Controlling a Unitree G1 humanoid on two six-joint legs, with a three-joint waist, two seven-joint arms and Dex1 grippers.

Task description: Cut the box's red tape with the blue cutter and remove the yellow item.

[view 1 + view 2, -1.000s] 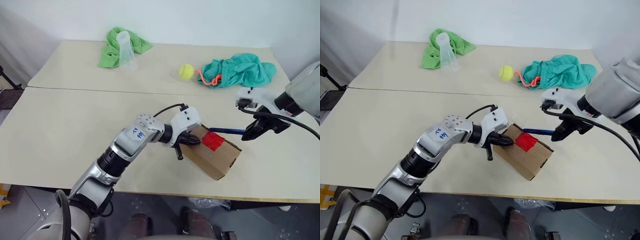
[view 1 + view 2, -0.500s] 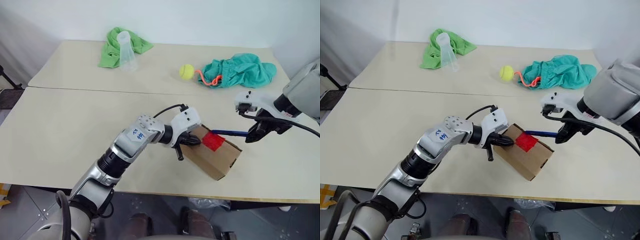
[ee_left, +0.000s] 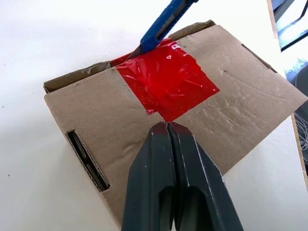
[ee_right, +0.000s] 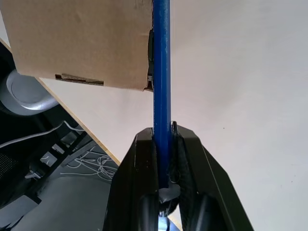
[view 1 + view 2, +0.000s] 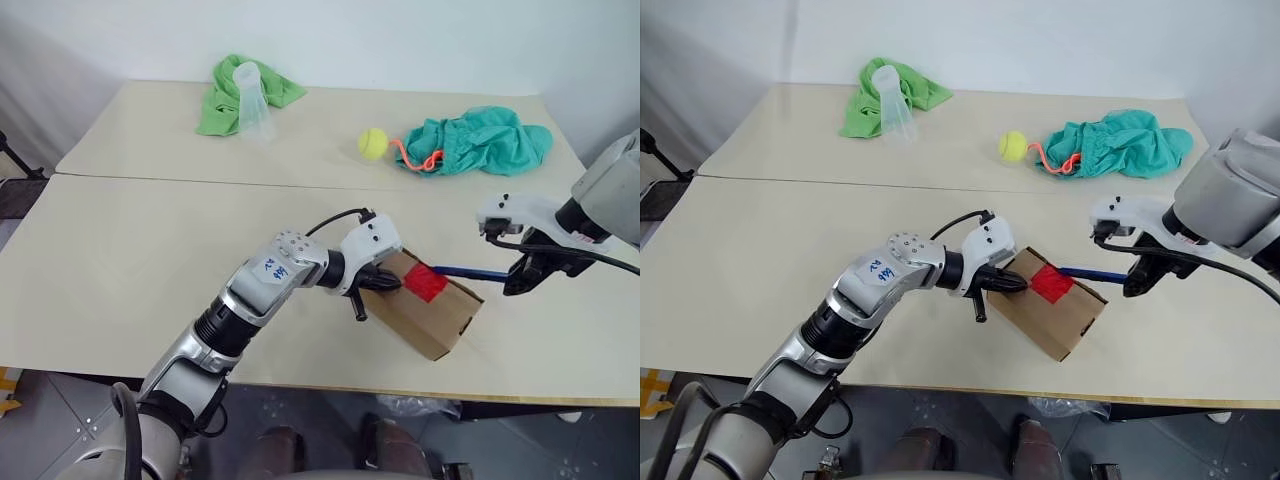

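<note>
Low and right of centre in the left eye view, the box (image 5: 428,312) is pinned on the table (image 5: 120,260) by the left gripper (image 5: 385,281), its fingers (image 3: 163,159) pressed together on the lid, presumably so the carton cannot slide. Just right of it, the blue cutter (image 5: 470,271) is clamped in the right gripper (image 5: 525,277), its tip set at the far edge of the red tape (image 3: 166,84) to slit the seam.

Two pale beige tabletops (image 5: 150,250) butt together along a seam (image 5: 200,181) running across. Behind the far one stands a plain white wall (image 5: 400,40). Below the near edge lies grey floor (image 5: 330,440), with loose cables (image 4: 72,163) under the tabletop. Light is soft and even.
</note>
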